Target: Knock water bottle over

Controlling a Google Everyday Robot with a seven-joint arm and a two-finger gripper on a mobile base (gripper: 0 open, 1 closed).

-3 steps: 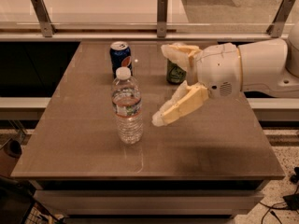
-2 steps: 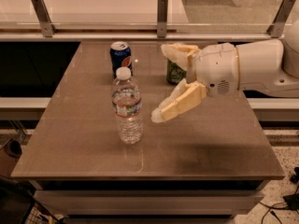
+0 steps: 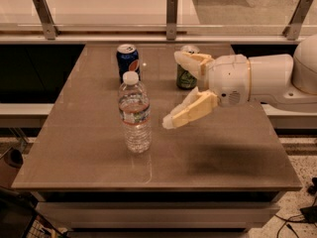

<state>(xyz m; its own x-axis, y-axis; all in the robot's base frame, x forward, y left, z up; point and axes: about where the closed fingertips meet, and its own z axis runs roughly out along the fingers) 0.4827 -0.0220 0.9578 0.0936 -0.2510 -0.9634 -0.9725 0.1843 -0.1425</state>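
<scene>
The water bottle (image 3: 134, 113) stands upright on the brown table (image 3: 89, 162), a clear ribbed bottle with a white cap and a pale label band. My gripper (image 3: 172, 89) reaches in from the right at about the bottle's mid height. It is open and empty, with one finger (image 3: 190, 61) toward the back and the other finger (image 3: 185, 112) toward the front. The nearer fingertip is a short gap to the right of the bottle, not touching it.
A blue soda can (image 3: 128, 61) stands behind the bottle. A green soda can (image 3: 186, 73) stands at the back, partly hidden behind my upper finger. A glass rail with metal posts (image 3: 171, 15) runs along the table's far edge.
The gripper has barely moved. The bottle and both cans have not moved.
</scene>
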